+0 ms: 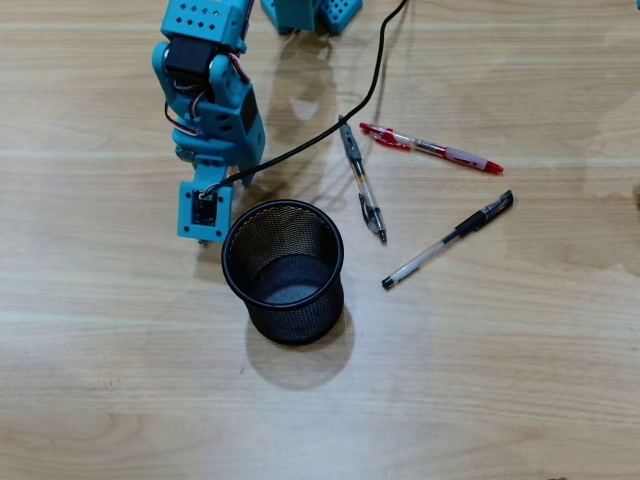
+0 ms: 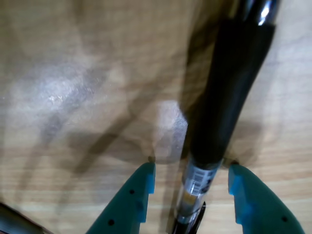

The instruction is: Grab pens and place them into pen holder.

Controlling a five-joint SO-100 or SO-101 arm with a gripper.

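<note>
In the wrist view a black-and-clear pen (image 2: 222,97) lies on the wooden table, running between the teal fingertips of my gripper (image 2: 192,168). The gripper is open, with a gap on each side of the pen. From overhead the blue arm (image 1: 215,120) points down just left of the pen holder (image 1: 300,318), a black mesh cup that stands upright with nothing inside, and the arm hides that pen. To the right of the cup lie a red pen (image 1: 430,148), a black-and-clear pen (image 1: 362,180) and another black-and-clear pen (image 1: 450,240).
A black cable (image 1: 375,70) runs from the arm's wrist up across the table, passing over the top end of the middle pen. The arm's base (image 1: 300,12) sits at the table's top edge.
</note>
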